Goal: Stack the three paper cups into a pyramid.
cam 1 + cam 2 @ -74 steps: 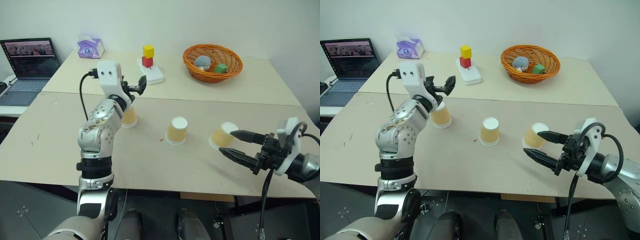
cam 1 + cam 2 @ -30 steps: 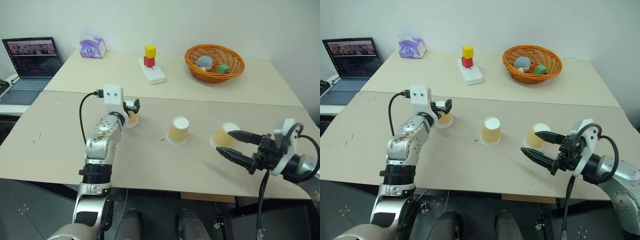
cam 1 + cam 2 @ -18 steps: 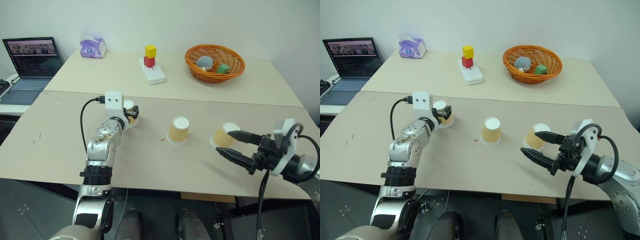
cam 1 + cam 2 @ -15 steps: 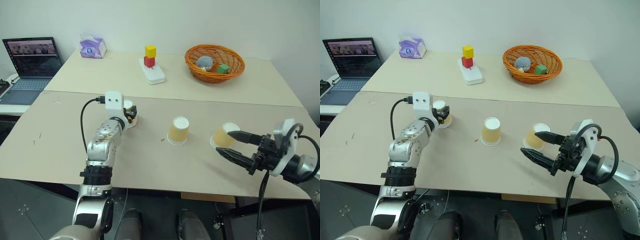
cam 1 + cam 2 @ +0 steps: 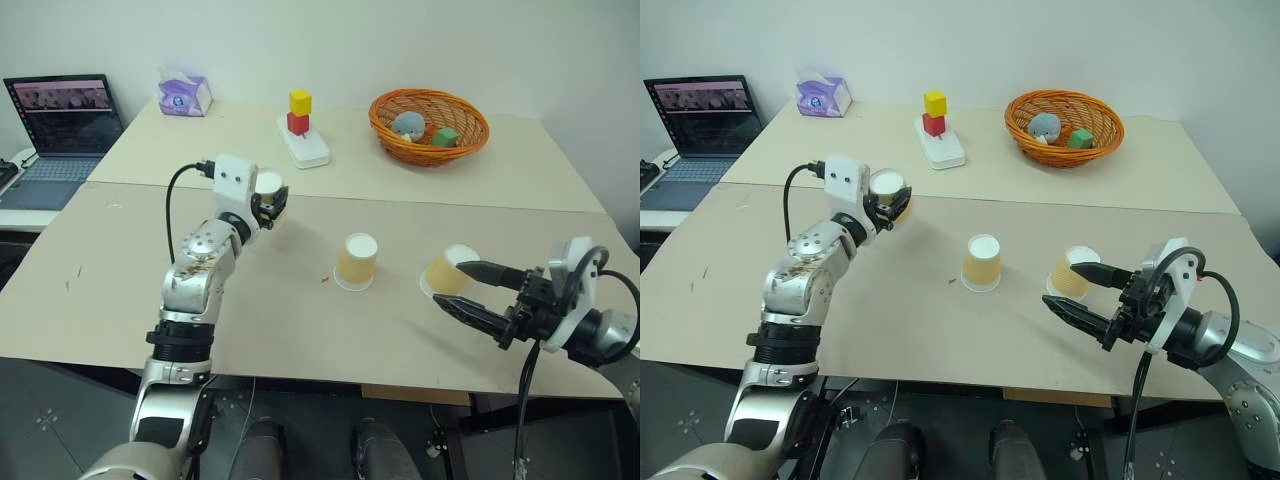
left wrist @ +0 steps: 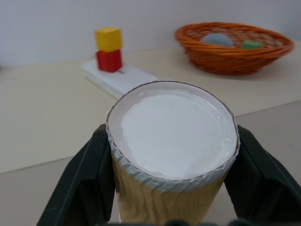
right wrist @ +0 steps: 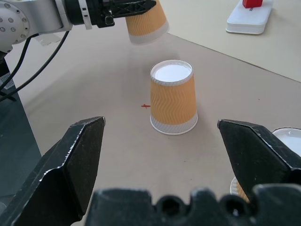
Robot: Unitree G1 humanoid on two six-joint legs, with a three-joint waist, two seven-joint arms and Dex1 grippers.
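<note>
The left gripper's (image 5: 270,205) jaws squeeze one paper cup (image 6: 171,155) upside down, above the worktop (image 5: 300,320). The right gripper's (image 5: 468,290) jaws are wide apart beside the right cup (image 5: 447,272). The middle cup (image 5: 355,262) stands between.

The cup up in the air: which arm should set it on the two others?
Probably the left. Its gripper already clamps that cup, lifted clear of the table. The right gripper hangs open beside the right-hand cup.
</note>
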